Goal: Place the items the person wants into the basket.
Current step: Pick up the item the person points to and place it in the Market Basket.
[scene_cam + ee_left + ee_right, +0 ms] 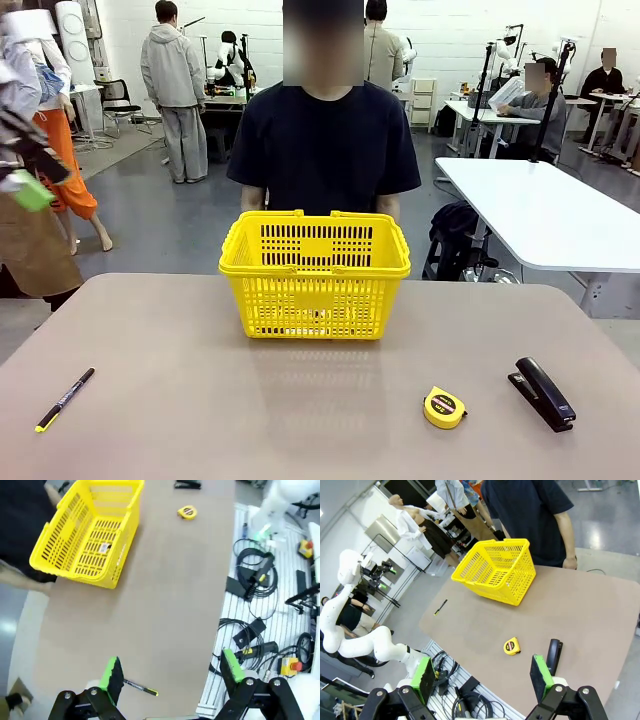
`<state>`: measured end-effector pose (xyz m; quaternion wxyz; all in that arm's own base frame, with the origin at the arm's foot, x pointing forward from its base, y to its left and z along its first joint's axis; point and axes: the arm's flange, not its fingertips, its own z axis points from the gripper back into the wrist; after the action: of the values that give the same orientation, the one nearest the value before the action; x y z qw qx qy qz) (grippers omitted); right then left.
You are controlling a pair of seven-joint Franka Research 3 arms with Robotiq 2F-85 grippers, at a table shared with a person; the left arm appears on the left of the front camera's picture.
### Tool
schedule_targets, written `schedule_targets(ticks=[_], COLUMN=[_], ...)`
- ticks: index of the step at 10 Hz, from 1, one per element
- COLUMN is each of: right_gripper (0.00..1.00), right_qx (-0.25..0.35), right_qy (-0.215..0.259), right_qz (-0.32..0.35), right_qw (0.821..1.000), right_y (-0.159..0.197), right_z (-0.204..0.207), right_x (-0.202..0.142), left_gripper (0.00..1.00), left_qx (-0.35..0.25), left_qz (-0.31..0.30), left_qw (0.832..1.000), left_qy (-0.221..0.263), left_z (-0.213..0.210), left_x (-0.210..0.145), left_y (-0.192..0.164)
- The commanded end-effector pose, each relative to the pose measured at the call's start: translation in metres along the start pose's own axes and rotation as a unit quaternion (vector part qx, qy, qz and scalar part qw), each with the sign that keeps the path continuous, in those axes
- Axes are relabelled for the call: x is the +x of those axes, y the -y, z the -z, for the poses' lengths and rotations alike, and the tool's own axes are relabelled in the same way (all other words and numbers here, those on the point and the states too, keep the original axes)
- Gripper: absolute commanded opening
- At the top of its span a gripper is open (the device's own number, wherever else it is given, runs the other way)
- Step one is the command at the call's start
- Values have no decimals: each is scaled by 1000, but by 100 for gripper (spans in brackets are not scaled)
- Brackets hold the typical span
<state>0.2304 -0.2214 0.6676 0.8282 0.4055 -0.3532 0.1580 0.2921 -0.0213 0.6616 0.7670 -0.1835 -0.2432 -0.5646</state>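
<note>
**Nothing gripped, nothing loaded**

The pale brown counter [300,420] carries everything. A person in a dark short-sleeved T-shirt [325,140] stands directly behind the bright yellow plastic basket with slotted sides and folded handles [314,300], arms down. The basket sits upright at the far middle of the counter. From above it seems to hold only a small label on its floor.

The left hand [171,670] hangs high, to the basket's left and on the robot's side of it, green pads spread wide and holding nothing. The right hand [482,674] is also spread wide and empty, high to the basket's right on the robot's side.

A black stapler [542,394] lies well to the right of the basket, toward the robot. A round yellow tape measure [444,408] lies between the stapler and the basket's near right corner, apart from both.

The thin black pen with one yellow end [64,399] lies flat, well to the left of the basket and nearer the robot, slanted with one end pointing roughly toward the basket.

I judge the pen light and stiff, but slim, smooth and round, so it could roll or slip. The middle of the barrel is the best hold, with the pads set across its length and brought right down to the counter.

From the left wrist, the pen [141,687] lies below the open left hand, nearer one pad than the other and well apart from both.
</note>
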Motion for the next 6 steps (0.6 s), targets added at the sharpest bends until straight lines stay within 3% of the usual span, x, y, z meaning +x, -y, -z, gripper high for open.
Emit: schedule_targets(ticks=[1,4,6], right_gripper=[100,100,100], right_qx=[12,12,12], right_qy=[10,10,10], right_qz=[-8,-8,-8], right_qw=[1000,1000,1000], right_y=[-1,-1,-1], right_z=[0,0,0], right_x=[2,2,2], left_gripper=[100,100,100], left_qx=[-24,-14,5], left_qz=[-5,-25,-40], left_qw=[999,989,985], left_qy=[47,147,167], left_z=[-8,-43,-57], left_x=[-30,-80,-103], left_y=[-6,-9,-8])
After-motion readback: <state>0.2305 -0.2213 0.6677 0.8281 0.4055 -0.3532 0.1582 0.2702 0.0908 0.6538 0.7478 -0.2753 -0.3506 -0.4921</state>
